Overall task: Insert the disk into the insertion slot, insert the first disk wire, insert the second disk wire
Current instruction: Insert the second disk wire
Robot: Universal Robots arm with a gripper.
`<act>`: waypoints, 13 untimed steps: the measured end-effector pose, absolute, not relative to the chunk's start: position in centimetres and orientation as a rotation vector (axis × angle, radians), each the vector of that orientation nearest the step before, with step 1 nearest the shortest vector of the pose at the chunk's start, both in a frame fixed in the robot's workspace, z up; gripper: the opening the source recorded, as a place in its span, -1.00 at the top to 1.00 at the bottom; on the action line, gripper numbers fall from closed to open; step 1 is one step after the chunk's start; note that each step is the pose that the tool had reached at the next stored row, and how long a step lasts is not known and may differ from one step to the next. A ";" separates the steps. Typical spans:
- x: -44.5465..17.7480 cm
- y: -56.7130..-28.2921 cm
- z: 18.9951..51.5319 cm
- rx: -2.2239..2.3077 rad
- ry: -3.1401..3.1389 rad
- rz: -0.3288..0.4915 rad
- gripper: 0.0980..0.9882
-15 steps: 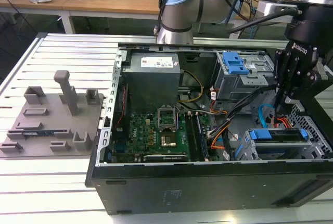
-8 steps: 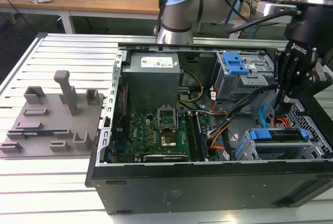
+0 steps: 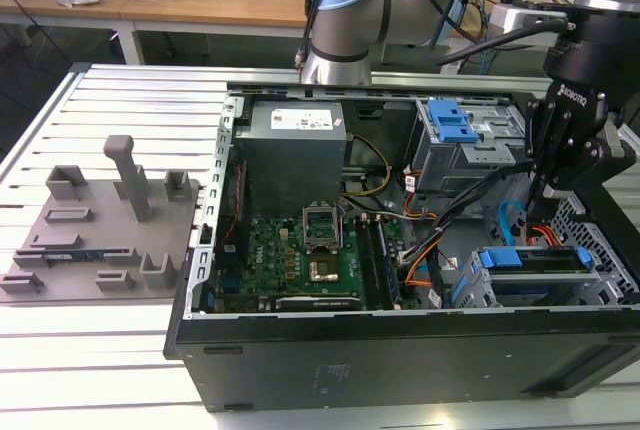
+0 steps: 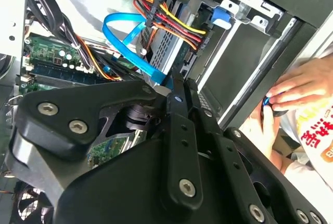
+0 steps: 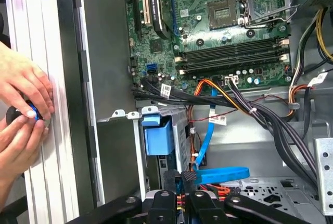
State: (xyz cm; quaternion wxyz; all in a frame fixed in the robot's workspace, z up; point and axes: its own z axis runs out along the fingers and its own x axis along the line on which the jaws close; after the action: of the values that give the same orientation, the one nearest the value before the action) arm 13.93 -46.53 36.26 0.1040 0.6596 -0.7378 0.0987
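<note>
Hand (image 5: 188, 179) pinches the black plug of the blue flat wire (image 5: 223, 173), just beside the disk (image 3: 535, 260), which is seated in the insertion slot (image 3: 600, 285). Risks: a skewed plug jamming at the connector, or the loop snagging the orange leads.

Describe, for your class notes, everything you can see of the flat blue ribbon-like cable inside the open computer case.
The flat, glossy, bright blue ribbon-like cable looks like flexible plastic. In both wrist views it bends into a loose loop beside a bundle of red, yellow and orange wires. One end carries a black connector, which lies at the tips of the black claw. The loop sits close to the grey perforated metal drive cage with its blue plastic tab. In the exterior view the cable curves just below the claw.
</note>
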 end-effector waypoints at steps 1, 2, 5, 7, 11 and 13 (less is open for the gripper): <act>13.9 -46.6 36.3 1.949 -2.179 0.290 0.86; 13.8 -46.7 36.2 1.953 -2.184 0.288 0.86; 13.8 -47.3 36.2 1.973 -2.209 0.277 0.86; 13.8 -47.6 36.2 1.985 -2.225 0.263 0.86; 13.8 -48.6 36.2 2.023 -2.271 0.204 0.86; 13.8 -49.3 36.2 2.039 -2.289 0.168 0.86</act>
State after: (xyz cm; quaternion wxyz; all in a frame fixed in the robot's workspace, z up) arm 13.78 -49.34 36.17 0.0355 0.6637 -0.7451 0.0546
